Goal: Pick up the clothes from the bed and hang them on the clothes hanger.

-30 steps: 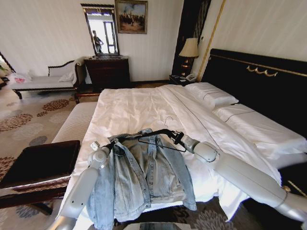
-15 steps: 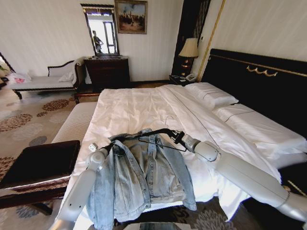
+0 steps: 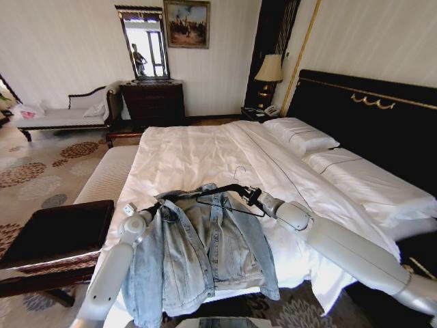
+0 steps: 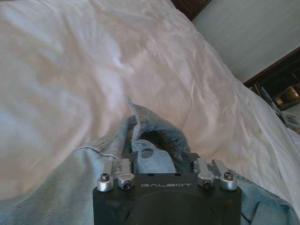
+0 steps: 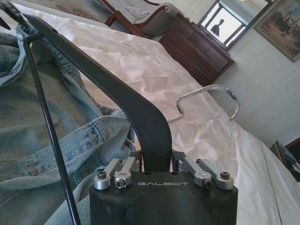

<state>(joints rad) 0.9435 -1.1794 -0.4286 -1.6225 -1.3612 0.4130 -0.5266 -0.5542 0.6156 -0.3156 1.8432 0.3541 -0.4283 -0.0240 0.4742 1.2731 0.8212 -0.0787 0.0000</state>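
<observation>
Right tool (image 5: 157, 161): pinching black hanger (image 3: 222, 195), held just over denim jacket's (image 3: 205, 253) collar.
Left tool (image 4: 161, 159): open at jacket collar, arm reaching low over bed (image 3: 191, 154).

Jacket (image 3: 201, 253) draped on the bed's (image 3: 198, 154) near edge, between my two arms. Hanger (image 3: 222, 195) sits over its collar, pillows (image 3: 300, 137) far right by the headboard (image 3: 369, 116).

bright even daylight, glare on the white bed (image 3: 198, 154); soft shadows, wide-angle edge distortion
</observation>
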